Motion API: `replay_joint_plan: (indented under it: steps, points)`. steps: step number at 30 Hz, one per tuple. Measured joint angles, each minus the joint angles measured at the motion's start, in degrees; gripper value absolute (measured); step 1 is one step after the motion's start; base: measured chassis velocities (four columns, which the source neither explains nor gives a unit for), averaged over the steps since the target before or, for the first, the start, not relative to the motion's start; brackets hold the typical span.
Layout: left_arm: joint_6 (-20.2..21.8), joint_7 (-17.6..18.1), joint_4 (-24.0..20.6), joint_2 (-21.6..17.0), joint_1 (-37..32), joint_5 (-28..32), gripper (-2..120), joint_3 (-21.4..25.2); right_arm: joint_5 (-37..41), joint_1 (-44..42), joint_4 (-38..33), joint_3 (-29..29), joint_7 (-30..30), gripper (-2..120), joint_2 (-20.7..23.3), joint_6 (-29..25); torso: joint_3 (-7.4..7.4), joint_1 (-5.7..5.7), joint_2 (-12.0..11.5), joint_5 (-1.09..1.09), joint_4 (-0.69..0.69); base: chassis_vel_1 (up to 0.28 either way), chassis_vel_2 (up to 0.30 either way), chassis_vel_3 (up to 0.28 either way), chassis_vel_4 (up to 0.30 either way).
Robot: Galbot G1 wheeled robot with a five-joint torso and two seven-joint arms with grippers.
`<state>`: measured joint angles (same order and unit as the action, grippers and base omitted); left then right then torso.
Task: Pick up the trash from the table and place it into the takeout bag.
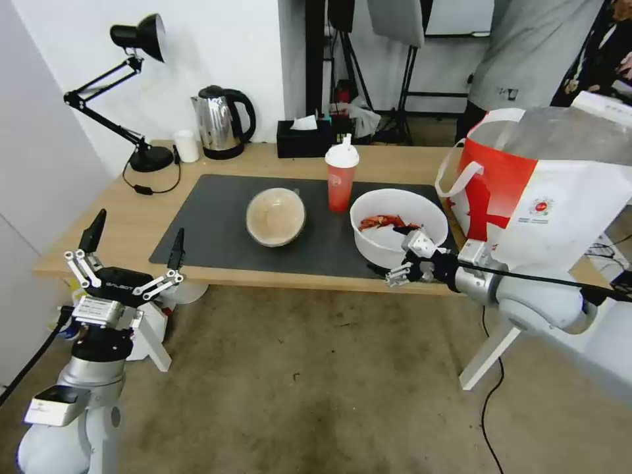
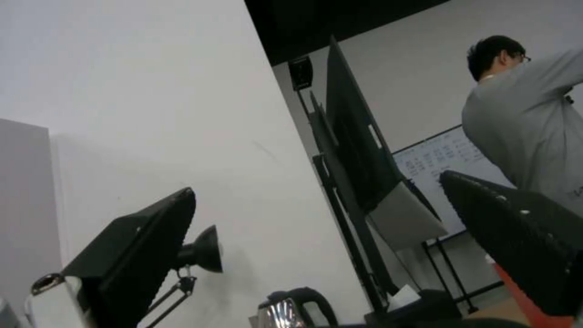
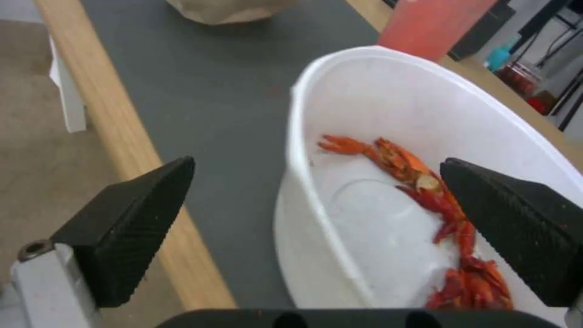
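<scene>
You see the large white bowl (image 1: 399, 227) standing upright on the dark grey mat (image 1: 217, 227), its open mouth up, near the front edge of the table (image 1: 141, 210). It is round, so it has no clear long axis; the red shellfish scraps (image 3: 437, 200) lie in a loose line along its bottom. The red drink cup (image 1: 342, 174) stands upright just behind the bowl's left side, its white domed lid on top. The beige-filled bowl (image 1: 276, 216) sits on the mat left of the cup, tilted a little toward you.

Your right gripper (image 1: 403, 253) is at the front rim of the white bowl with its jaws spread wide. In the right wrist view one finger (image 3: 130, 228) is outside the bowl wall, above the mat and table edge, and the other is over the inside, above the scraps. The rim lies between them and they do not press it.

Your left gripper (image 1: 131, 253) is held up in front of the table's left end, fingers pointing up and wide apart, holding nothing.

The takeout bag (image 1: 546, 191) stands open on the right end of the table, just beside the white bowl. At the back you see a steel kettle (image 1: 222, 122), a black tissue box (image 1: 304, 138), a black desk lamp (image 1: 125, 92) and a white wall. The floor is brownish carpet.
</scene>
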<state>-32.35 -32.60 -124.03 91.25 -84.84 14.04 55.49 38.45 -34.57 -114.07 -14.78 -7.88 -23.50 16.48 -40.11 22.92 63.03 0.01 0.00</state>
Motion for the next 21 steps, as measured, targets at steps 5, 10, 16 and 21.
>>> replay_joint_plan:
  steps: [5,10,16,21]
  points:
    - [0.0,0.0,-0.1,0.0,0.0,0.2,100,0.8,0.7,1.9,1.3,-0.8,-0.2,100,0.5,0.0,0.00,0.00,0.0,0.00,0.01,0.000,0.000,0.000,0.000]
    - [0.0,0.0,-0.3,0.0,0.0,0.2,100,1.0,1.8,2.5,1.0,-0.8,-0.3,100,1.0,0.2,0.00,0.00,0.0,-0.01,0.00,0.000,0.000,0.000,0.000]
    - [0.2,0.0,-0.8,0.0,0.1,0.1,100,0.8,2.9,2.6,0.2,-0.8,-0.7,100,1.7,1.2,0.00,0.00,0.0,-0.01,0.00,0.000,0.000,0.000,0.000]
    - [0.2,0.0,-1.1,0.0,-0.2,0.0,100,0.8,3.1,2.2,0.2,-0.9,-1.3,100,2.3,1.6,0.00,0.00,0.0,-0.01,0.00,0.000,0.000,0.000,0.000]
